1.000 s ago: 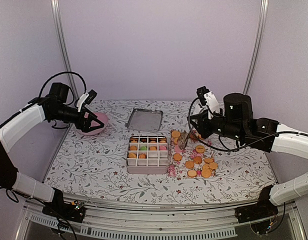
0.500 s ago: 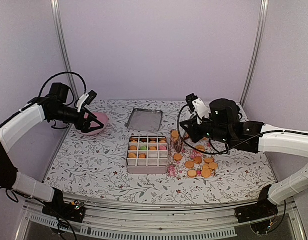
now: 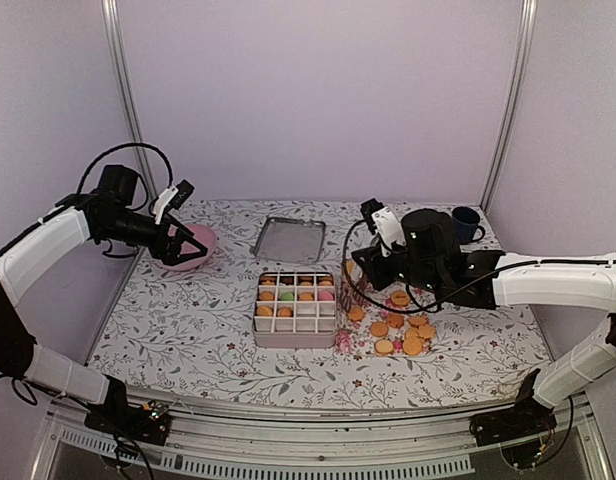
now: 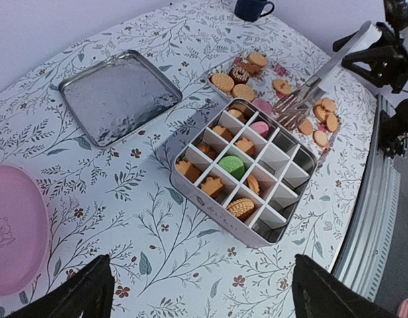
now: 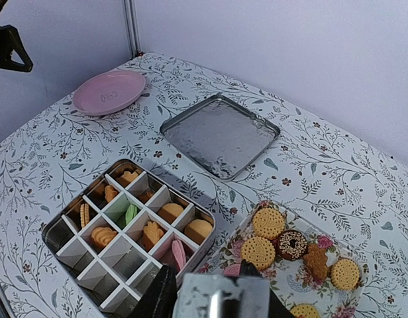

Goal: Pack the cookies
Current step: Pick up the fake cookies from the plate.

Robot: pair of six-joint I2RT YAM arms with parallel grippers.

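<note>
Several loose cookies [image 3: 398, 325] lie on a floral tray [image 3: 340, 342] right of a divided tin box [image 3: 256, 325]; they also show in the right wrist view [image 5: 269, 223]. The box [image 5: 91, 262] holds orange, green and pink cookies [image 4: 230, 165] in its far compartments, and the near ones are bare. My right gripper [image 3: 366, 275] is shut on metal tongs [image 4: 310, 86], held just above the tray's left end beside the box. My left gripper [image 3: 178, 245] is open and empty, hovering at the back left over a pink plate [image 3: 193, 240].
The tin's lid [image 3: 288, 238] lies flat behind the box. A dark blue mug [image 3: 466, 222] stands at the back right. The pink plate [image 5: 110, 91] sits near the left wall. The floral cloth ends at the metal front rail.
My right arm has swung left with the tongs, from nearer the tray's middle to its left end by the box, uncovering the mug. The left arm has not moved.
</note>
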